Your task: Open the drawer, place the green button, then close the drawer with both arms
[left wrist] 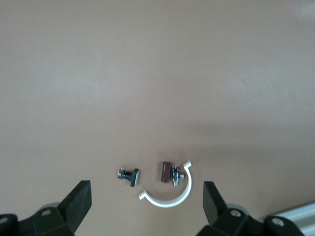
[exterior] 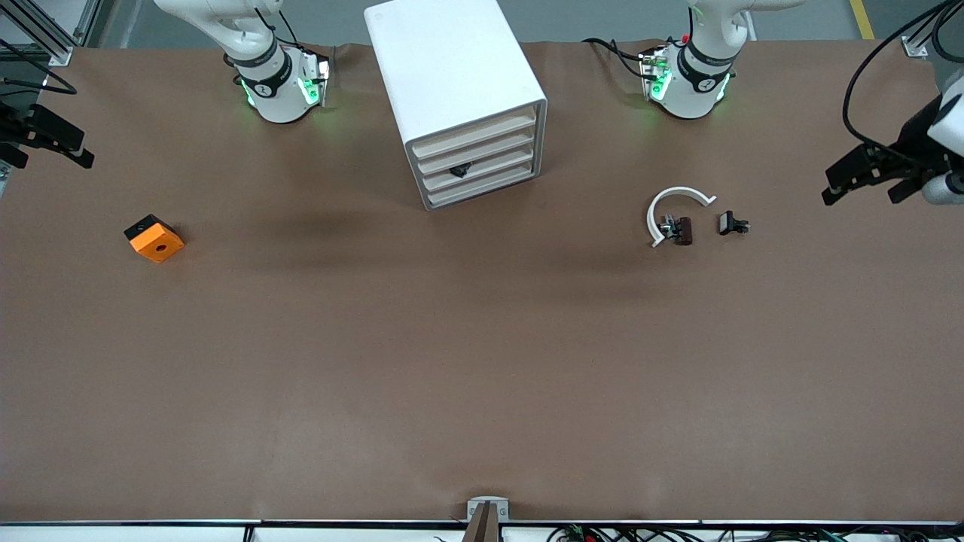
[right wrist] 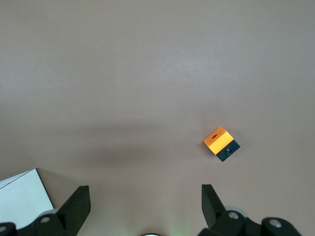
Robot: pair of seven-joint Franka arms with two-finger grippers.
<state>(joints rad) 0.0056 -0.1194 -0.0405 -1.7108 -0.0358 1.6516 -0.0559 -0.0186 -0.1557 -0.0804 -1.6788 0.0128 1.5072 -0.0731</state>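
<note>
Left claw [left wrist: 145, 206], right claw [right wrist: 145, 209]: spread wide, empty.

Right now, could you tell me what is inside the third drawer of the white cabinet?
A small dark object shows at the front of the drawer, which looks closed; its interior is covered.

An orange cube [exterior: 154, 239] with a hole in one side sat on the brown table [exterior: 452, 361], toward the right arm's end. Toward the left arm's end lay a white ring [exterior: 675, 208], open on one side, a small dark part [exterior: 680, 229] just inside it, possibly touching. Another black part [exterior: 731, 223] lay beside it.
</note>
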